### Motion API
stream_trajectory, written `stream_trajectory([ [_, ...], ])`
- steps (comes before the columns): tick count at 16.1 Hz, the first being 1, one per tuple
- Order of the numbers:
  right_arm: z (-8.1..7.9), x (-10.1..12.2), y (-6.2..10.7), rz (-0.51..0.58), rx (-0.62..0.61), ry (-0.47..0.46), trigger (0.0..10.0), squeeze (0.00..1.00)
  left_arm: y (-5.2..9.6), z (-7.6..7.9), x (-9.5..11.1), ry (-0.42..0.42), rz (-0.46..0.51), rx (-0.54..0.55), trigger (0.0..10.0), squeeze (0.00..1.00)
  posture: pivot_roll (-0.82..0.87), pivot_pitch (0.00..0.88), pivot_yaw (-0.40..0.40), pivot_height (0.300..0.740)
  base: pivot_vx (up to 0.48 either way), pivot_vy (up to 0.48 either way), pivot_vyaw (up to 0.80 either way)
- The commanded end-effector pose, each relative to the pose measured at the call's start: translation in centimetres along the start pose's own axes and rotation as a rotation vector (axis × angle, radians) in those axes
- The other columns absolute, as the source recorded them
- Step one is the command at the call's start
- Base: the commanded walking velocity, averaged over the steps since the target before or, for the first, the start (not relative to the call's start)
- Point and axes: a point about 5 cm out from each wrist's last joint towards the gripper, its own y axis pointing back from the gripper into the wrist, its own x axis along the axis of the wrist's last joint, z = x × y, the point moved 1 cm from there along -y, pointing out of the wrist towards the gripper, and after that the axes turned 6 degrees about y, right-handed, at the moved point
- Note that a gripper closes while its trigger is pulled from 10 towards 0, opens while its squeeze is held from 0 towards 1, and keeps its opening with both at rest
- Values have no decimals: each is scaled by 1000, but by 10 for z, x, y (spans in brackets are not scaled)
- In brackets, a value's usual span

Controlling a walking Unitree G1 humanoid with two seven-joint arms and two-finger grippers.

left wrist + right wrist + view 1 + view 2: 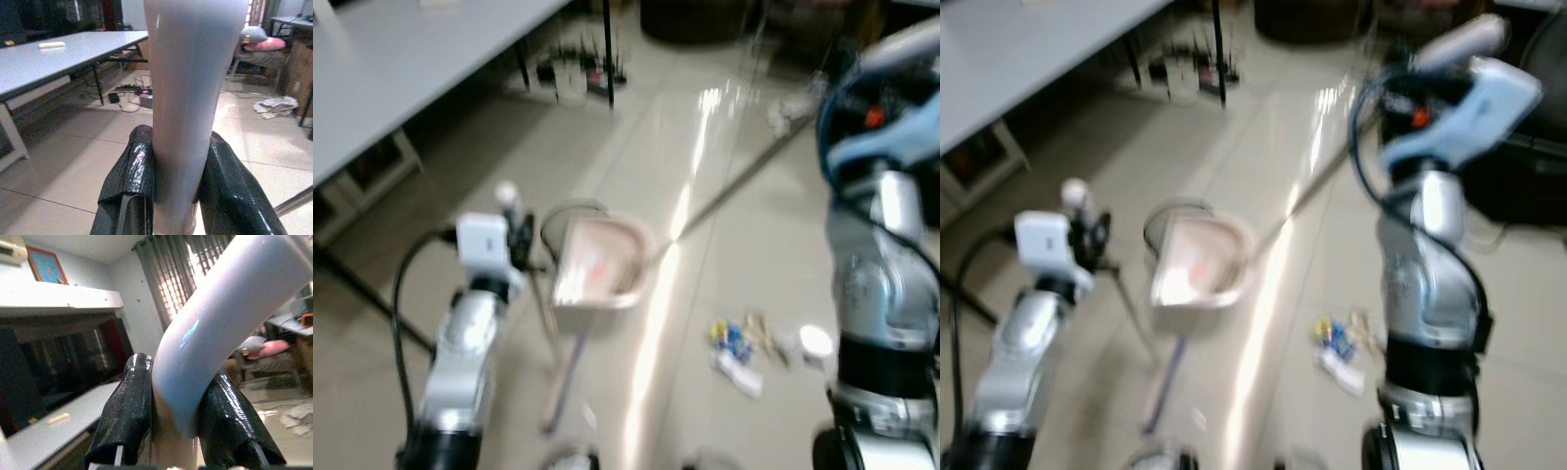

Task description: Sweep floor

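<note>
Now mid-sweep | left gripper [178, 196] clamped on broom handle | right gripper [183, 431] clamped on dustpan handle | next: bring dustpan [599, 262] near litter [744, 348], brush it in

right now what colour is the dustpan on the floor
Pale pink with a whitish rim; the dustpan shows best in the left eye view, though blurred.

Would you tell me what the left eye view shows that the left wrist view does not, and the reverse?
Left eye view: the dustpan, the litter on the floor to its right and the right arm.
Left wrist view: a crumpled cloth and a pink cushion.
Both: the left gripper, the grey table, the tiled floor and cables under the table.
</note>
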Motion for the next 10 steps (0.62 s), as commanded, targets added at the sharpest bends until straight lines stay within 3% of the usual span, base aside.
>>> stream_trajectory([
  [1, 5, 16, -3, 64, -14, -2, 10000, 0, -3, 7, 8, 0, 33, -19, 10000, 0, -26, 72, 40, 740, 330, 0, 0],
  [10, 5, 15, -6, 69, -2, -24, 10000, 0, -3, 5, 14, -23, 54, -8, 10000, 0, 9, 63, 18, 740, 329, 0, 0],
])
